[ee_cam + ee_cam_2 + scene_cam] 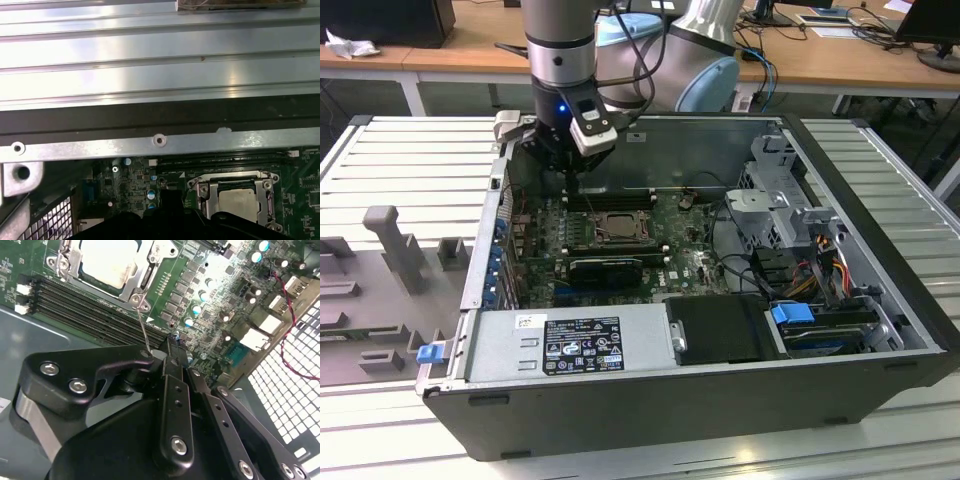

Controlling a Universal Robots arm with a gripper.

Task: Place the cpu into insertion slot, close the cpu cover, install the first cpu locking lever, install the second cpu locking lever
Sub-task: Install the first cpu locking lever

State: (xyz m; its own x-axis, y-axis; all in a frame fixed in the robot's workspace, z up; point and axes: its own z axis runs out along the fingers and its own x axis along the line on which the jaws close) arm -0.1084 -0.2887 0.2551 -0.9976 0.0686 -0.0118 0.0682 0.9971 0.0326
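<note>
The cpu (107,262) lies socketed; case (720,405) rests on slatted table (410,160).

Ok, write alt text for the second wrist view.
The black gripper sits in the foreground, its tip at the free end of a thin locking lever. Beyond, the cpu lies framed by the cpu cover, beside black memory slots.

An open computer case (920,335) is seen mid-frame in the exterior view on a slatted metal table (410,160). A power supply (570,345) is mounted along its lower edge, and grey fixture blocks (395,245) are placed at the exterior view's left.
</note>
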